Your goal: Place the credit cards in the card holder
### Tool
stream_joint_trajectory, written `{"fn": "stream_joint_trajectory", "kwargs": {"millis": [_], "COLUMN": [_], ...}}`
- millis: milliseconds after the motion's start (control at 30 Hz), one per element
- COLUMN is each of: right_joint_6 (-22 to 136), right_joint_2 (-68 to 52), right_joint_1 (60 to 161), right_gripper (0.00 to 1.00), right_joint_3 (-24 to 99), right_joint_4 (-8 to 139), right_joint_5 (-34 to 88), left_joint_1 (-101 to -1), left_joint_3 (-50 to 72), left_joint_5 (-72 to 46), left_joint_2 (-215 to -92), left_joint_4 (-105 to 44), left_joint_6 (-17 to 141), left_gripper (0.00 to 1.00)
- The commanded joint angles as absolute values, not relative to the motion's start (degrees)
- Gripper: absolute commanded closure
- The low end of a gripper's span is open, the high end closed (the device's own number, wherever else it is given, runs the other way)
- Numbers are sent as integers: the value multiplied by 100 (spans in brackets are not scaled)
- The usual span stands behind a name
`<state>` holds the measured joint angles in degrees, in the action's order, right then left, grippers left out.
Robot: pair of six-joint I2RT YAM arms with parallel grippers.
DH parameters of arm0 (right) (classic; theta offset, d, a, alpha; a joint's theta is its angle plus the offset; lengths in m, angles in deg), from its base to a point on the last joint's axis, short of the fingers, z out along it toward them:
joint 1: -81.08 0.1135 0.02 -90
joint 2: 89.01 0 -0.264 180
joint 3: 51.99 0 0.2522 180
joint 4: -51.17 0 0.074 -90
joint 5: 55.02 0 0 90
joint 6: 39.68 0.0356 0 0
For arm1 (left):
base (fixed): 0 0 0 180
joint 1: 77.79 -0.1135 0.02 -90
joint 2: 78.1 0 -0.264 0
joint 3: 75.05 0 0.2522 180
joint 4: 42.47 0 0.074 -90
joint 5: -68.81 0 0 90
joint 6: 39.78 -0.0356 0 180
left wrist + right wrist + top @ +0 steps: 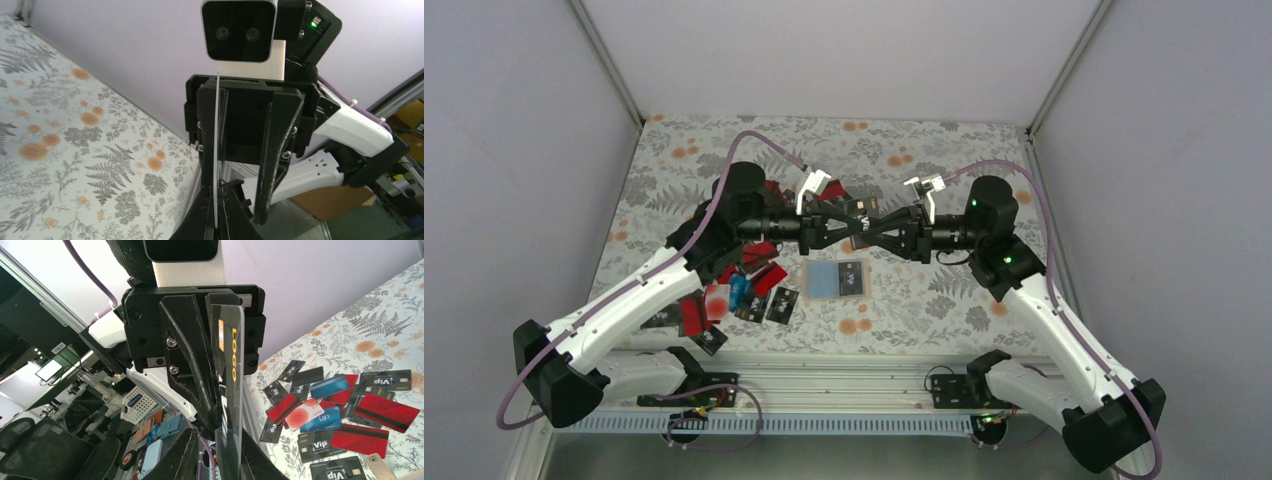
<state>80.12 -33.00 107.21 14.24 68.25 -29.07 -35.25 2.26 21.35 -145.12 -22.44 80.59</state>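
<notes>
**Two grippers meet on one card above the open holder**

The table (944,150) is covered in a floral cloth and closed in by pale walls (514,150) on the left, back and right. A metal rail (824,385) runs along its near edge. The right half of the cloth and the far strip lie bare. The left half is crowded.

The left arm (639,300) and right arm (1054,320) both reach inward and meet nose to nose over the middle. In the top view the left arm crosses over the heap of credit cards (744,295) and hides part of it. The heap spreads left of centre, with cards overlapping at all angles. They are plain red, black with white "VIP" lettering and blue, and one is white with a red disc.

The card holder (836,279) lies open and flat, grey-blue inside up. It sits just nearer than the meeting grippers and just right of the heap, apart from it.

One black card (230,370) with yellow "LOGO" lettering is held off the table on edge. It shows as a thin pale line in the left wrist view.

The left gripper (220,205) is clamped tight on this card. The right gripper (225,460) has its jaws apart with a gap showing. One finger lies alongside the card, but whether it touches I cannot tell.
</notes>
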Motion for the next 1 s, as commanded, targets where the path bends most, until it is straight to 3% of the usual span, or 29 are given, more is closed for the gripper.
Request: {"fn": "stream_joint_trajectory", "kwargs": {"millis": [0,333,567,833,867,967], "right_joint_6": [7967,7480,7476,7547,7560,7532], "right_joint_2": [-3259,-3231,-3211,-3235,-3227,-3137], "right_joint_1": [10833,10810,10815,10815,10815,10812], "right_gripper": [82,81,95,96,96,96], "right_joint_3": [1622,2039,2027,1855,1831,1680], "right_joint_4": [6717,7469,7455,7401,7455,7746], "right_joint_5": [-2908,-2480,-2706,-2918,-2830,-2478], "left_joint_1": [-3538,-3534,-3541,-3535,-3536,-3543], "left_joint_3": [323,302,306,187,170,60], "left_joint_5": [2324,2246,2147,2000,1905,1382], "left_joint_2": [-14542,-14335,-14311,-14343,-14352,-14337], "left_joint_4": [-1962,-1595,-1471,-1521,-1477,-1230], "left_joint_6": [7902,7681,7597,7604,7597,7579], "left_gripper": [98,98,98,97,94,73]}}
